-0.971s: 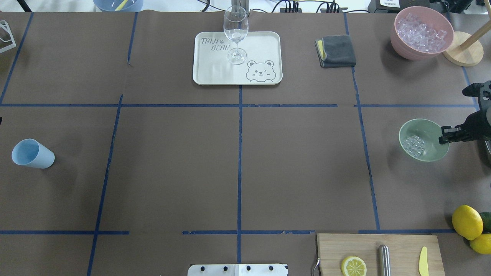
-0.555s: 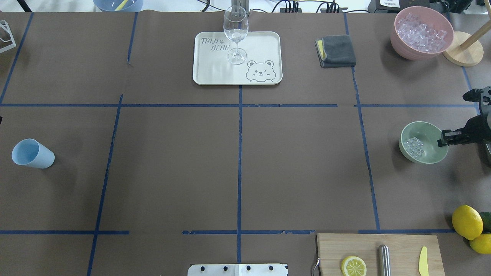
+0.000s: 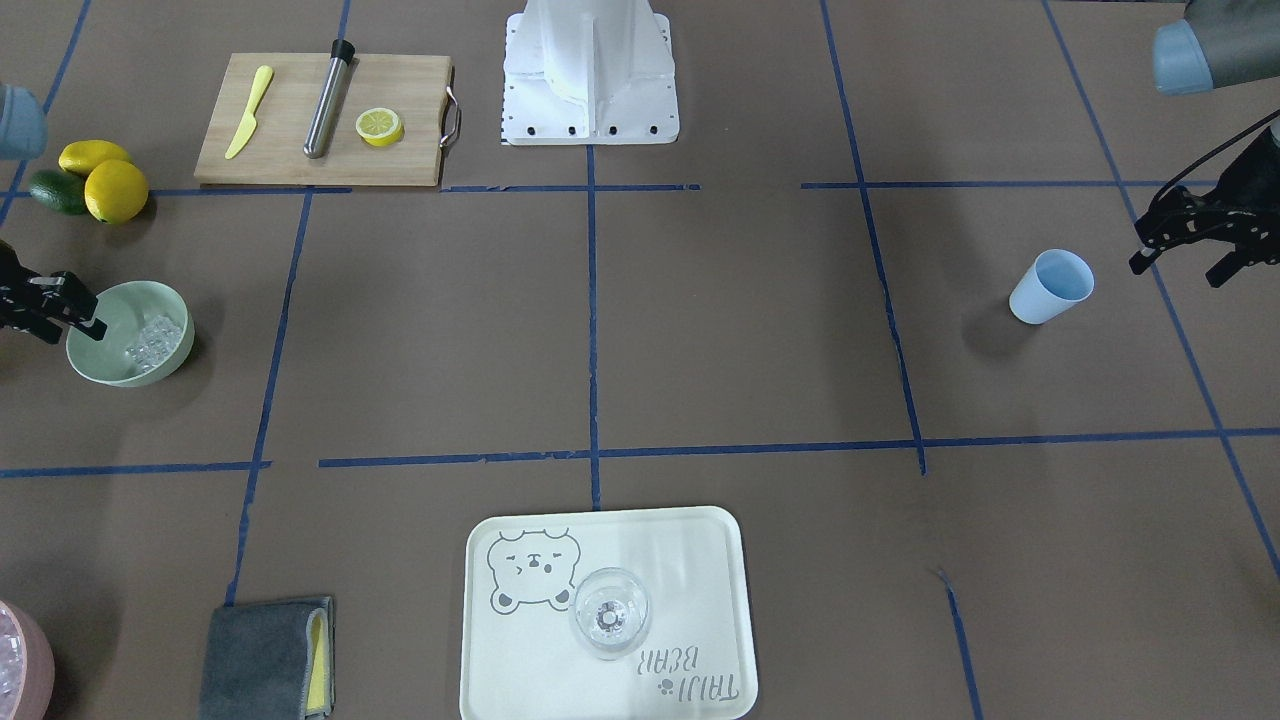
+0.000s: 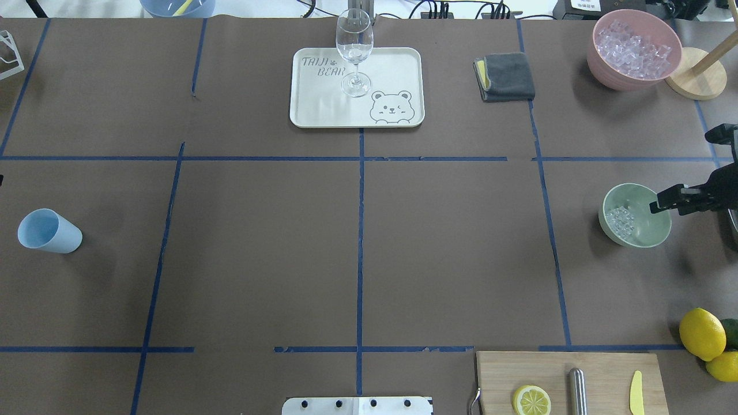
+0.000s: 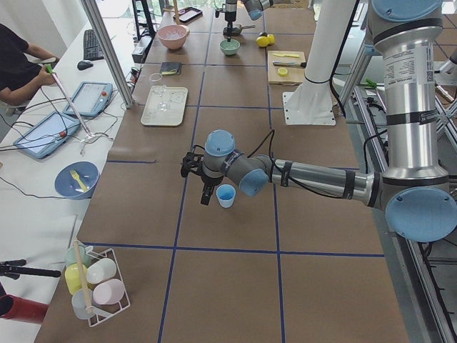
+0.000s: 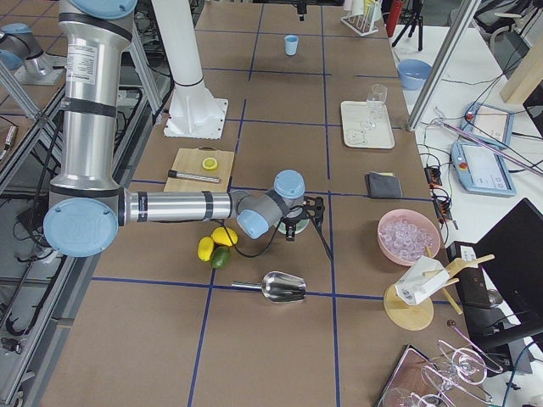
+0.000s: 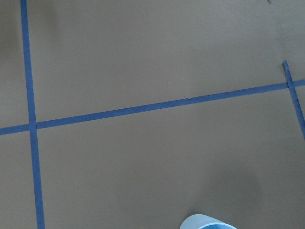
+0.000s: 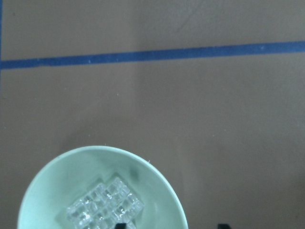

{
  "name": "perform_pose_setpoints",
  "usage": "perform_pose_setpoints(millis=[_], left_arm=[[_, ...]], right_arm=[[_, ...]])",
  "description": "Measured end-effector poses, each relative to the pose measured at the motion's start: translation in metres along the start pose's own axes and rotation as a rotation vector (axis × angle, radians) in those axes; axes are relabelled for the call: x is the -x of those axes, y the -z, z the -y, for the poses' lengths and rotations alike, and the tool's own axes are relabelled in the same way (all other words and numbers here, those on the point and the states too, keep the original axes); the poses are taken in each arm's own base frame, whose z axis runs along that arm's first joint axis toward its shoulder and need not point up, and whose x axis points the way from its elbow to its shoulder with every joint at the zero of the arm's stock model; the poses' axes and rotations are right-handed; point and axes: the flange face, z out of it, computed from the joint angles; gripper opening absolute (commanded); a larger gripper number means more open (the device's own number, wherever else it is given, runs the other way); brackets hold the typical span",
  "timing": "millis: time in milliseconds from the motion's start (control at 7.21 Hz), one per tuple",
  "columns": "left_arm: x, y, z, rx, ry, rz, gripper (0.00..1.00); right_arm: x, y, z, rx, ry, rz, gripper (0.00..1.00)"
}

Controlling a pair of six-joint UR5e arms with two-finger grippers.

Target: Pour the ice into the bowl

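The bowl [image 4: 648, 230] sits near the surface's [image 4: 450, 242] right edge with the ice [image 4: 621, 222] heaped inside, and wide bare room lies toward the middle. The right gripper's [image 4: 657, 206] fingers seem apart, astride the rim. The left gripper's [image 3: 1178, 270] fingers are apart near the blue cup [image 3: 1050, 287]. A second ago the bowl was tipped more.
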Motion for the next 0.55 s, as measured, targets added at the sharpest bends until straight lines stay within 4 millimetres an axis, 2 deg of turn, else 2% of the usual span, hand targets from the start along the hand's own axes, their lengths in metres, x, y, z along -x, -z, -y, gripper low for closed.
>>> perform_pose_setpoints(millis=[277,555], left_arm=[[0.008,-0.002,-0.010,0.008,-0.017,-0.001,1.00],[0.028,-0.004,-0.034,0.036,-0.068,-0.047,1.00]], right_arm=[[-0.024,0.038,0.016,-0.028,-0.051,0.049,1.00],[-0.060,0.060,0.025,-0.033,-0.030,0.015,1.00]])
